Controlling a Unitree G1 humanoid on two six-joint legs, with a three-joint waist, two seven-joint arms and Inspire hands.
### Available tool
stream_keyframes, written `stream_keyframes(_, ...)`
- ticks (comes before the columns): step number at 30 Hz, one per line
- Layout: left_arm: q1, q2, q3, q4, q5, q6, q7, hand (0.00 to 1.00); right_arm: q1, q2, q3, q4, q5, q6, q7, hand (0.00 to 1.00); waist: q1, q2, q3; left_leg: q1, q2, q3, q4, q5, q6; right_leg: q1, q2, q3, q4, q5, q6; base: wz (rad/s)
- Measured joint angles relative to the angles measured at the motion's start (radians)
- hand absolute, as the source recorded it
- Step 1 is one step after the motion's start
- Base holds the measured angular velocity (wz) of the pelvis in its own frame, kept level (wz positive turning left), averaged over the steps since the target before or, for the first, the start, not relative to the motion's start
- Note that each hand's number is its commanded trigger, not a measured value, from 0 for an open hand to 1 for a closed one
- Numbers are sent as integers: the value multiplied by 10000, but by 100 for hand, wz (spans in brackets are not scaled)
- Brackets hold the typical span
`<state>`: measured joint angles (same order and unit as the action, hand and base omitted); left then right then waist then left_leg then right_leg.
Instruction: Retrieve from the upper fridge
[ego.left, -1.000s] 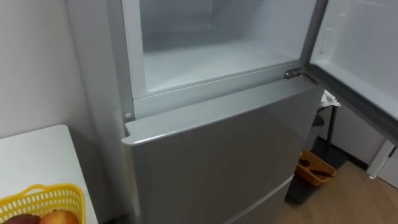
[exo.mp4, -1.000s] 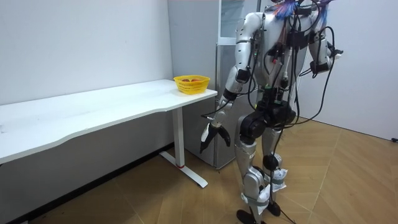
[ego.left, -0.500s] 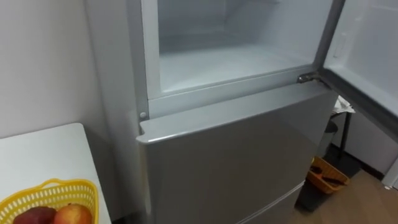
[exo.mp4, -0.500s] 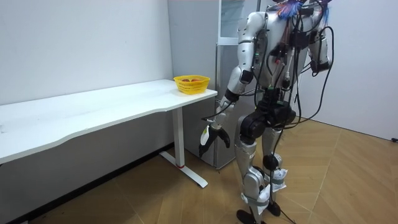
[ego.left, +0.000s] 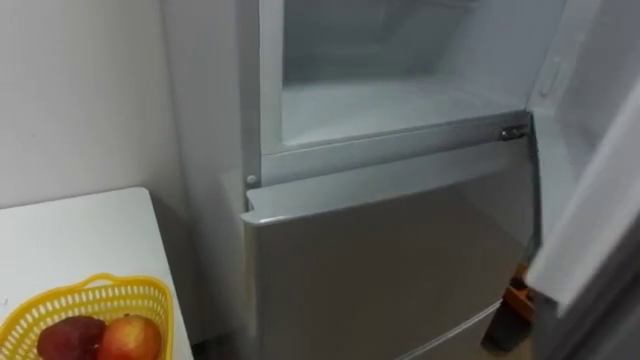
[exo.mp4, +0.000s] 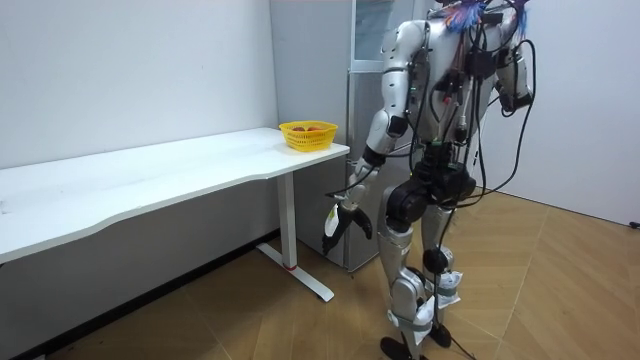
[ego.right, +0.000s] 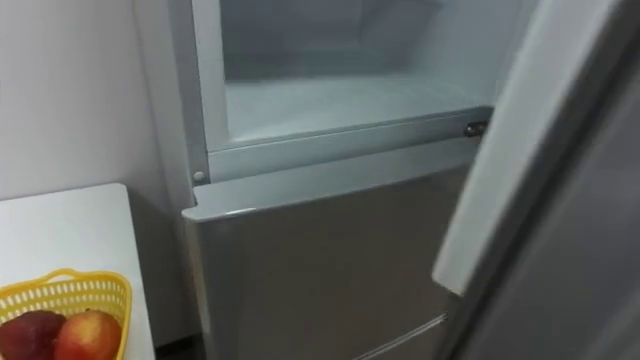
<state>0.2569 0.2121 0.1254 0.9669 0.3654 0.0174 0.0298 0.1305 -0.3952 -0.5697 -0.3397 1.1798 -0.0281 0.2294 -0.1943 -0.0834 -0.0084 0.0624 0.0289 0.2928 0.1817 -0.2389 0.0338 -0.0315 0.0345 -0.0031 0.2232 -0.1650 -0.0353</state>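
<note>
In the left eye view the upper fridge compartment (ego.left: 390, 100) stands open, its door (ego.left: 600, 190) swung across the right. Two apples (ego.left: 128, 338) lie in a yellow basket (ego.left: 60, 305) on the tabletop (ego.left: 80, 230). In the room view the robot stands at the fridge (exo.mp4: 362, 110), left hand (exo.mp4: 345, 215) hanging low with fingers apart and empty. The right hand (exo.mp4: 522, 68) is raised, and I cannot tell its state.

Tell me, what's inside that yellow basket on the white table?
The yellow basket holds a dark red apple and a red-yellow apple, side by side. Their undersides and the basket's bottom are hidden by its wall.
</note>
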Motion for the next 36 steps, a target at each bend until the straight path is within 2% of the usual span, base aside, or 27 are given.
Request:
stream_keyframes(2, -35, 1, -2, 0, -2, 0, -2, 0, -103, -3, 11, -32, -79, 4, 221, 0, 82, 22, 16, 5, 0, -110, 9, -7, -2, 64, -11, -138, -12, 0, 0, 18)
stream_keyframes(3, -93, 8, -1, 1, -8, 6, -2, 0, -193, -2, 41, -37, -89, 4, 334, 0, 116, 79, 53, 17, 0, -229, 8, -25, -2, 129, -22, -256, -15, 0, 0, 28)
stream_keyframes(5, -148, 7, 0, 4, -7, 32, -2, 0, -365, -2, 154, -52, -136, 22, 442, 0, 153, 116, 62, 22, 0, -311, 8, -30, 0, 195, -35, -312, -16, 0, 0, 16)
stream_keyframes(7, -229, -2, -1, 8, -8, 54, -2, 0, -411, -2, 279, -160, -149, 32, 567, 0, 356, 177, 41, 24, -3, -344, 18, -30, 0, 229, -45, -345, -18, 0, 0, 5)
stream_keyframes(11, -269, -27, -1, 7, -7, 57, -2, 0, -411, -2, 400, -170, -472, 84, 788, 0, 425, 268, 55, 27, -47, -562, 42, -24, 13, 355, -126, -587, -47, -6, 1, 17)
stream_keyframes(14, -193, -25, 1, 7, -9, 67, 39, 0, -411, -1, 533, -167, -583, 105, 889, 0, 556, 232, 74, 21, -89, -756, 95, -3, 40, 516, -185, -818, -178, -15, 1, 16)
stream_keyframes(15, -200, -29, 1, 8, -9, 68, 93, 0, -412, -1, 636, -166, -580, 106, 919, 0, 615, 202, 38, 31, -92, -815, 113, 2, 44, 585, -193, -884, -224, -14, 2, 26)
stream_keyframes(18, -93, -31, -32, 298, -22, 84, 288, 0, -417, -1, 898, -93, -598, 293, 1217, 0, 756, 119, 17, 40, -108, -1067, 180, 2, 43, 783, -223, -1141, -363, -15, 3, 25)
stream_keyframes(21, -20, -30, -99, 548, 2, 210, 314, 0, -545, -1, 1281, 227, -656, 301, 1309, 0, 979, 28, -16, -32, -159, -1388, 242, 8, 38, 852, -281, -1442, -392, -57, 2, 27)
stream_keyframes(24, 191, -26, -96, 759, -8, 269, 359, 0, -566, 0, 1570, 700, -676, 302, 1276, 0, 1480, -108, 18, -25, -200, -1581, 257, 18, 37, 952, -319, -1633, -407, -97, 10, 23)
stream_keyframes(26, 528, -59, -96, 861, -32, 266, 472, 0, -543, 132, 1543, 1094, -651, 152, 1197, 0, 1514, -157, 47, 26, -233, -1658, 266, 17, 39, 1064, -345, -1703, -433, -116, 28, 15)
stream_keyframes(29, 857, -49, -43, 1151, -23, 278, 464, 0, -594, 115, 1545, 1667, -566, -149, 928, 0, 1647, -185, 75, -14, -265, -1841, 356, 9, 52, 1167, -383, -1916, -544, -112, 35, 15)
stream_keyframes(34, 1026, -76, -16, 1214, -36, 269, 452, 0, -666, 114, 1577, 2057, -223, -457, 516, 0, 1915, -27, 72, -1, -286, -2067, 469, 5, 57, 1258, -417, -2158, -546, -124, 25, 15)
stream_keyframes(36, 1047, -97, -13, 1184, -48, 268, 453, 0, -685, 115, 1677, 2142, -250, -697, 202, 0, 2059, 45, 78, 16, -293, -2125, 498, 18, 45, 1288, -441, -2234, -533, -176, 11, 10)
